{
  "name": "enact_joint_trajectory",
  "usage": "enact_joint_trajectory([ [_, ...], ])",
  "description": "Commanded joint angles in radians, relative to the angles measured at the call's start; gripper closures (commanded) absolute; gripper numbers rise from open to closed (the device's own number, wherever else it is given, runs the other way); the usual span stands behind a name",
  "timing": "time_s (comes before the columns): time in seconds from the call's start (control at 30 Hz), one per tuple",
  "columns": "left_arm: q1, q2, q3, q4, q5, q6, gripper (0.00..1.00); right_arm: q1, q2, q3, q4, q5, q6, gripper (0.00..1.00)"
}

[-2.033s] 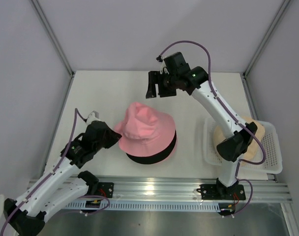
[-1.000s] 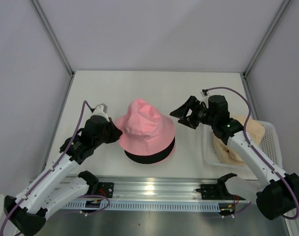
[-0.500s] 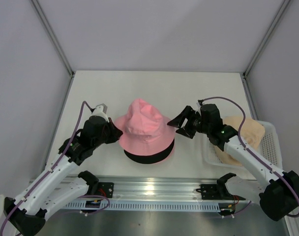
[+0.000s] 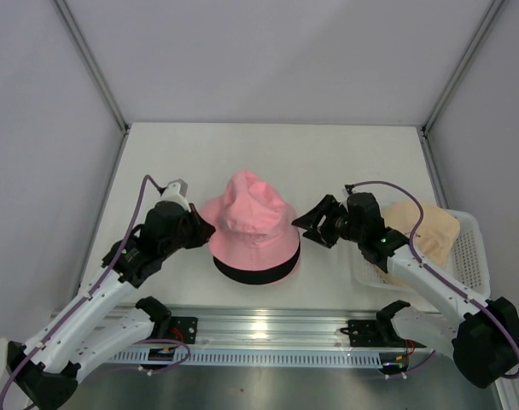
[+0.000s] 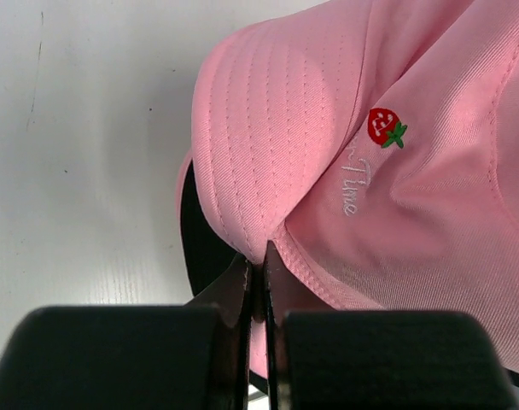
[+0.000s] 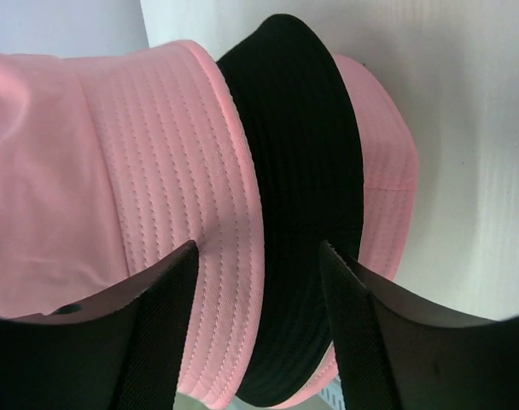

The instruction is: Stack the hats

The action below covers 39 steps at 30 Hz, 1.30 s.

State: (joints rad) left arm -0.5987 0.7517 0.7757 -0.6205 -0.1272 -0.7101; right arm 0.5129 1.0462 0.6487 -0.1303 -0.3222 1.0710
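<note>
The pink hat (image 4: 253,224) sits crown up over the black hat (image 4: 258,272) on the table (image 4: 242,154), directly between the two sets of jaws. A dark band of black brim shows under the pink one, with another pink brim beneath it.

The left gripper (image 5: 258,273) is clenched on the near fold of the pink brim, with the fabric nipped thin between its tips. The rest of the hat spreads forward and to the right of those jaws, and a sliver of black brim lies just below and left of them.

The right gripper (image 6: 258,249) is released, its fingers well apart. They straddle the opposite edge of the stack without visibly touching it. Seen from those jaws, the pink brim lies ahead and toward the left finger, with the black brim ahead toward the right finger. Both edges run lengthwise down the gap rather than across it, so a straight advance and squeeze would probably catch the two layers together.

The beige hat (image 4: 430,226) lies behind the right jaws in the white basket (image 4: 473,248), far nearer the right arm than the left, and it is not yet stacked
</note>
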Motion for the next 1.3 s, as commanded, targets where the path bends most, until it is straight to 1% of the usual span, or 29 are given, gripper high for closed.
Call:
enact_joint_trajectory([
  [0.0,-0.015,-0.002,-0.004,0.050,0.021,-0.019,0.99,0.025,0.017,-0.020,0.150,-0.006,0.053,0.39],
  [0.07,-0.019,-0.003,-0.006,0.050,0.023,-0.023,0.99,0.030,0.018,-0.020,0.159,0.006,0.055,0.43],
  [0.1,-0.019,-0.003,-0.021,0.051,0.024,-0.028,0.99,0.032,0.017,-0.020,0.167,0.011,0.060,0.52],
  [0.2,-0.026,-0.009,-0.029,0.050,0.023,-0.032,0.99,0.032,0.003,-0.024,0.189,0.029,0.070,0.66],
  [0.27,-0.027,-0.017,-0.030,0.045,0.020,-0.035,0.99,0.033,-0.014,-0.029,0.204,0.038,0.079,0.67],
  [0.3,-0.027,-0.018,-0.032,0.044,0.021,-0.035,0.99,0.033,-0.020,-0.032,0.210,0.040,0.083,0.64],
  [0.37,-0.029,-0.025,-0.038,0.042,0.023,-0.038,0.99,0.033,-0.032,-0.035,0.225,0.035,0.086,0.56],
  [0.4,-0.030,-0.026,-0.042,0.042,0.023,-0.042,0.99,0.035,-0.034,-0.035,0.227,0.035,0.087,0.49],
  [0.43,-0.032,-0.026,-0.044,0.044,0.024,-0.045,0.99,0.036,-0.035,-0.043,0.231,0.038,0.089,0.45],
  [0.47,-0.032,-0.026,-0.047,0.044,0.026,-0.048,0.99,0.038,-0.040,-0.049,0.238,0.038,0.089,0.34],
  [0.5,-0.033,-0.028,-0.047,0.045,0.026,-0.049,0.99,0.044,-0.043,-0.055,0.242,0.040,0.092,0.28],
  [0.57,-0.038,-0.029,-0.053,0.047,0.021,-0.054,0.99,0.050,-0.048,-0.076,0.251,0.051,0.087,0.21],
  [0.7,-0.042,-0.035,-0.059,0.044,0.018,-0.052,0.99,0.050,-0.052,-0.116,0.314,0.061,0.084,0.20],
  [0.83,-0.044,-0.045,-0.055,0.027,0.009,-0.052,0.99,0.056,-0.041,-0.126,0.307,0.078,0.055,0.21],
  [0.87,-0.046,-0.048,-0.056,0.027,0.006,-0.054,0.99,0.056,-0.041,-0.135,0.322,0.074,0.066,0.26],
  [0.93,-0.047,-0.055,-0.055,0.021,0.001,-0.058,0.99,0.056,-0.040,-0.141,0.356,0.064,0.081,0.30],
  [0.97,-0.047,-0.060,-0.058,0.021,0.000,-0.063,0.99,0.058,-0.041,-0.144,0.365,0.064,0.089,0.34],
  [1.03,-0.049,-0.064,-0.064,0.024,-0.003,-0.071,0.99,0.059,-0.032,-0.153,0.391,0.061,0.112,0.39],
  [1.07,-0.049,-0.064,-0.064,0.027,-0.002,-0.075,0.99,0.061,-0.029,-0.158,0.402,0.060,0.119,0.46],
  [1.13,-0.055,-0.060,-0.072,0.030,0.000,-0.081,0.99,0.068,-0.020,-0.176,0.426,0.063,0.139,0.57],
  [1.17,-0.058,-0.055,-0.075,0.030,-0.002,-0.084,0.99,0.072,-0.018,-0.181,0.428,0.064,0.144,0.73],
  [1.27,-0.072,-0.042,-0.082,0.019,-0.021,-0.098,0.99,0.082,-0.029,-0.190,0.388,0.084,0.144,1.00],
])
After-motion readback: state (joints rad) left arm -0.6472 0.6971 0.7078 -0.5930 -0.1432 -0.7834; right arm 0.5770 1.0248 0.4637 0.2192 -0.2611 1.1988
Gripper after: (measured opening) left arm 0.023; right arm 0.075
